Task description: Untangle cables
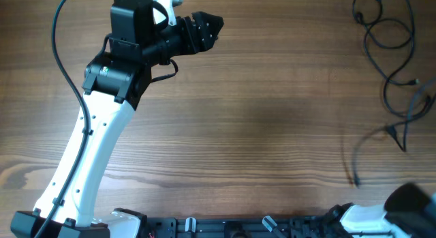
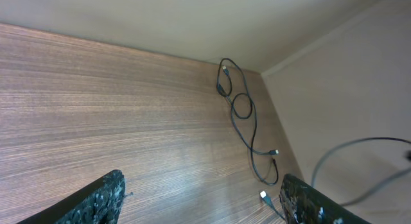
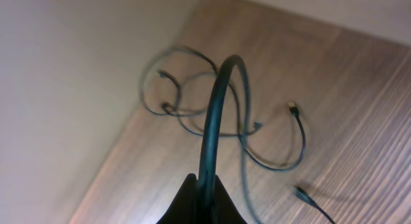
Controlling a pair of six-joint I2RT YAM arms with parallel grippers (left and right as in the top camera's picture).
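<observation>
Left wrist: left claw (image 2: 202, 190) spread open, empty; right claw (image 3: 200, 197) pinching black cable (image 3: 215, 115); tangled cables (image 2: 244, 121) well apart.

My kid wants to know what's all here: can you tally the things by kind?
White-and-black robot arms: 2, the left arm and the right arm
Tangle of thin dark cables: 1; its separate cables cannot be counted
Brown wooden table: 1
Total: 4
</observation>
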